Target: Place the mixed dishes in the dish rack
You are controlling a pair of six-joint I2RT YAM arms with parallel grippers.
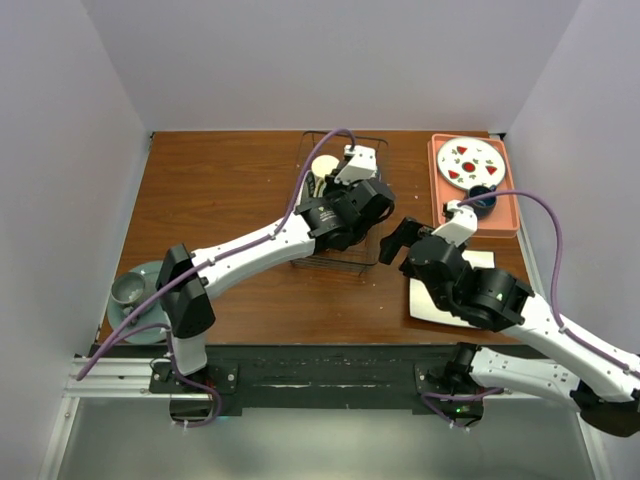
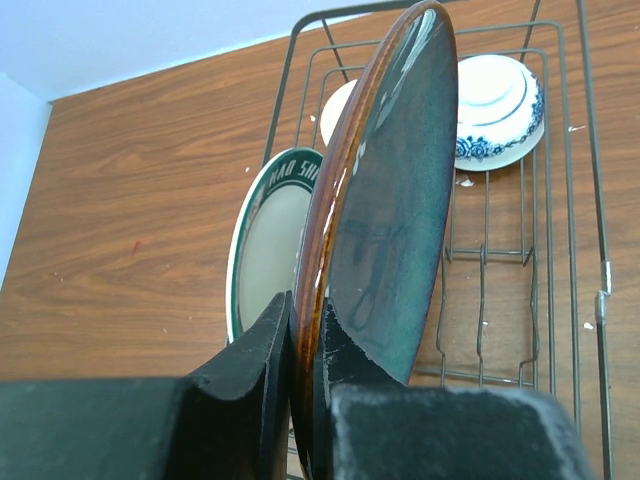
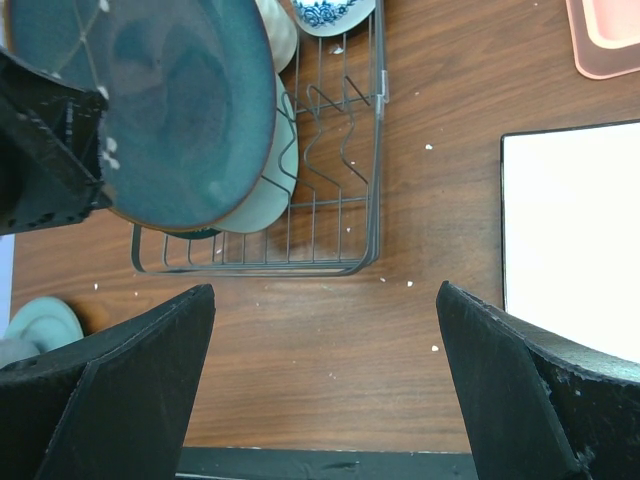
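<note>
Teal-blue plate (image 2: 390, 200) is rim-pinched by left end effector (image 2: 305, 320); right end effector (image 3: 325, 292) gapes.

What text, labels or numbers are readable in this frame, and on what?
"HAD SH": on the green rim of the white plate standing in the dish rack; the first word is uncertain, and the rest is hidden behind the teal-blue plate.
No other text shows in any view.

Left arm (image 1: 250, 250) is shown stretched from lower left to frame centre in the overhead view, its left pincer (image 2: 300, 325) clamped on the teal-blue plate (image 2: 390, 200) rim. Right arm (image 1: 500, 300) is folded at lower right, right pincer (image 3: 325, 295) spread wide.
</note>
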